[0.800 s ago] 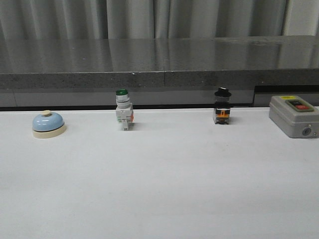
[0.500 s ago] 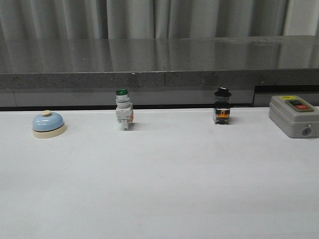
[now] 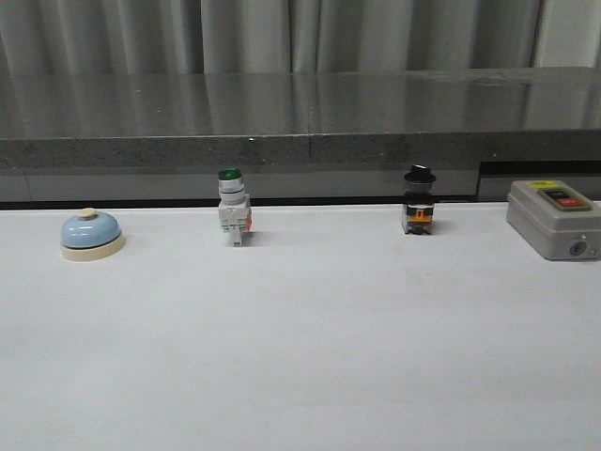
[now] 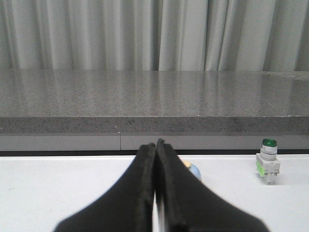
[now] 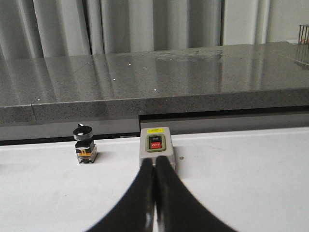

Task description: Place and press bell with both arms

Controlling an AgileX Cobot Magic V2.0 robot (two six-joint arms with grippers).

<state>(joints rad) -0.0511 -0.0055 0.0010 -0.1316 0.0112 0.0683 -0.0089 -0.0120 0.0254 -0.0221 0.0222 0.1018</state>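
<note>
Bell [image 3: 91,233] sits untouched at about nine o'clock on the white table [image 3: 310,357], left of the green-capped switch [image 3: 233,208]. Neither arm shows in the front view. The left gripper [image 4: 155,145] and right gripper [image 5: 154,162] are both clenched on nothing. By my judgement, placing and pressing both remain undone.

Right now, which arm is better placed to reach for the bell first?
Left. The bell sits at the table's far left, and the shut left gripper points right at it. The right gripper faces the grey box.
</note>
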